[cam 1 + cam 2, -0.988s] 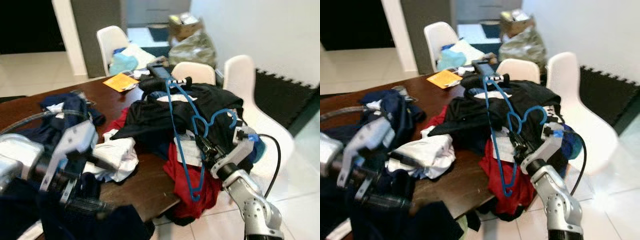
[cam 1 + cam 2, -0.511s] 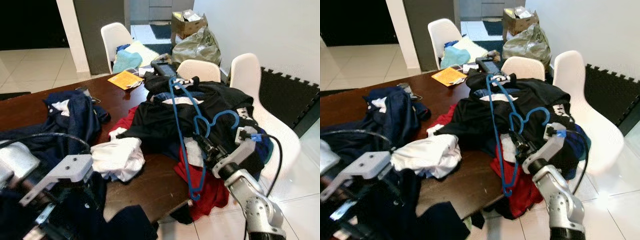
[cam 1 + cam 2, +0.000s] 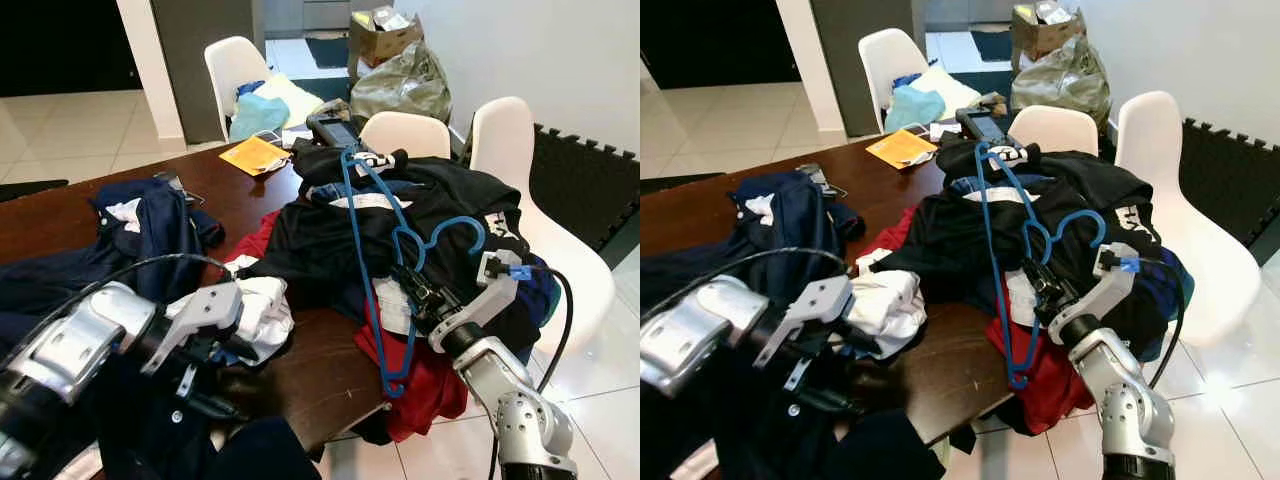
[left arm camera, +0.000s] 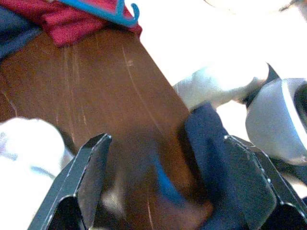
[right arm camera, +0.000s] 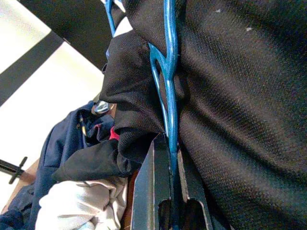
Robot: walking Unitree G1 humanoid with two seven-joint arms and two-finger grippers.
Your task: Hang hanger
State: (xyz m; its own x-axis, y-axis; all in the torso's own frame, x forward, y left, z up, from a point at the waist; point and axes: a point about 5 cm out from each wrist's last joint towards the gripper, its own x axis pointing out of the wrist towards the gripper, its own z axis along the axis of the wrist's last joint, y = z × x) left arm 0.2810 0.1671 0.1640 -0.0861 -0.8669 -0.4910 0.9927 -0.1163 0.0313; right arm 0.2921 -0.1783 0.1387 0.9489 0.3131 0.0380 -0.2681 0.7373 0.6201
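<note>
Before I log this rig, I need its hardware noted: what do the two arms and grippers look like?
Both arms are silver metal with rounded joint housings. The right gripper has long black fingers, a pale grey wrist bracket, a blue connector and a looping black cable. The left gripper has broad black fingers, a similar bracket and a black cable.

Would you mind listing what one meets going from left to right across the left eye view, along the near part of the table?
left gripper → white garment → blue hanger → right gripper → white chair
</note>
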